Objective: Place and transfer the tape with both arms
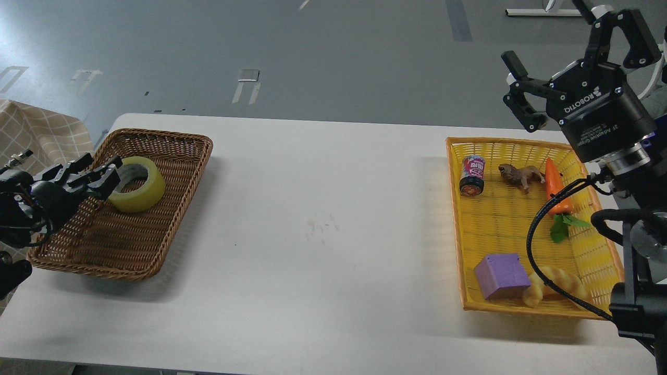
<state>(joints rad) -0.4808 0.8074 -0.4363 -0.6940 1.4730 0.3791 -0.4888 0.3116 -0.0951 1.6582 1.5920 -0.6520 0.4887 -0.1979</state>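
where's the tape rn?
Head view, left side: the tape sits in the brown wicker basket near its far end, with the left gripper right at its left edge. The yellow basket is across the table.

Translucent yellow ring-shaped tape roll (137, 184), pale core. Brown woven wicker basket (156, 229). Bright yellow plastic basket (458, 219), orange rim. Purple plastic block (501, 276). Orange toy carrot (555, 185), green leaves. Small can (472, 175), pink-and-white label, black base. Brown toy animal figure (520, 175). Golden-yellow toy bread (552, 286). White flat worktop (323, 219). Beige cloth (36, 133), pale grid pattern. Grey floor (312, 52).
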